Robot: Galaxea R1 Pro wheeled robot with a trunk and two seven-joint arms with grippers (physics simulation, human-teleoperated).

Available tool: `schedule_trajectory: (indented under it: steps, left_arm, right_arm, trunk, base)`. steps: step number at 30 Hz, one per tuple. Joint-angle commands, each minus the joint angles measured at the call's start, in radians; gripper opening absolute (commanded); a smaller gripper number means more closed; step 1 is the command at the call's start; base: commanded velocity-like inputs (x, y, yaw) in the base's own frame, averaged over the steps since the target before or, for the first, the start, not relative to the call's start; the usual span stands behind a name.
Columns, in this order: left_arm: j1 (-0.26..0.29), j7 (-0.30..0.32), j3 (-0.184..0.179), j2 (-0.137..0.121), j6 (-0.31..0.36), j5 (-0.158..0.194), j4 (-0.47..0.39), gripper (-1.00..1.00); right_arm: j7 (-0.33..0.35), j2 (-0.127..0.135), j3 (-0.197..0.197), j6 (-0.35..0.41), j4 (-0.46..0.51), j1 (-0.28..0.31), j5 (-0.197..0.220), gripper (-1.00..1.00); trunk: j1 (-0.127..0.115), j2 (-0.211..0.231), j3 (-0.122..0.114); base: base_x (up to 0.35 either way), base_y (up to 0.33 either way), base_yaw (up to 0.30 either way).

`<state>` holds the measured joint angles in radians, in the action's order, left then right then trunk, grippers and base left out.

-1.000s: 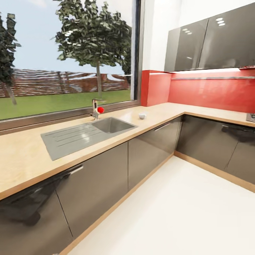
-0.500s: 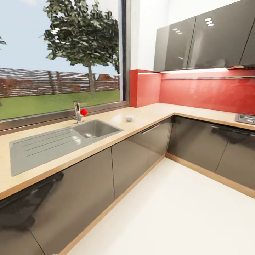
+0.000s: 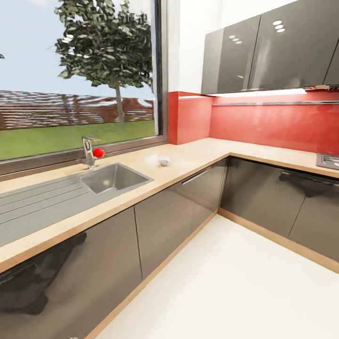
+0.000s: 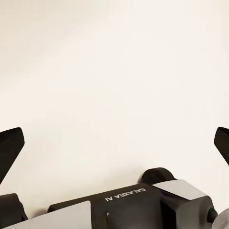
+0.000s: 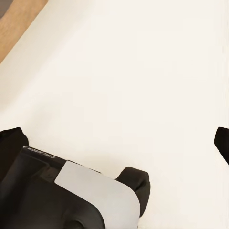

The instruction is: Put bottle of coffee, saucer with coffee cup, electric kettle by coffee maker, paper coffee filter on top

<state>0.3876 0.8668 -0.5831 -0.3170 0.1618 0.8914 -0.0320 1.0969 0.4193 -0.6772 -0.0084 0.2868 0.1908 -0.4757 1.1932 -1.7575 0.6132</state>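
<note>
L-shaped wood countertop [image 3: 197,157], steel sink [image 3: 113,176], red backsplash [image 3: 268,120], big window [image 3: 75,75], white floor [image 3: 226,292].

Head camera: high, facing forward and down into the corner where the L-shaped table [image 3: 188,162] turns, window [image 3: 75,80] upper left of frame, floor [image 3: 245,287] lower right. Left wrist camera: looks straight down along the left tool [image 4: 114,143], near the floor [image 4: 114,71]. Right wrist camera: same along the right tool [image 5: 119,143]. All three views share the pale floor [image 5: 143,71].
</note>
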Motion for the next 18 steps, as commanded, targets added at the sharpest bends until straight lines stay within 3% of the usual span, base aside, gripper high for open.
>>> schedule_trajectory:
  steps: [1,18]
  left_arm:
    - [0.001,0.003,-0.006,-0.001,0.010,0.011,-0.001,1.00]
    - [0.001,0.003,-0.006,-0.001,0.010,0.011,-0.001,1.00]
  right_arm:
    - [0.004,-0.001,-0.009,-0.001,0.000,0.001,-0.009,1.00]
    - [0.004,-0.004,-0.009,-0.001,0.000,0.001,-0.009,1.00]
  trunk:
    - [0.000,0.000,0.001]
    - [0.000,0.000,0.001]
  base:
    - [0.301,-0.176,0.000]
    - [0.280,-0.214,0.002]
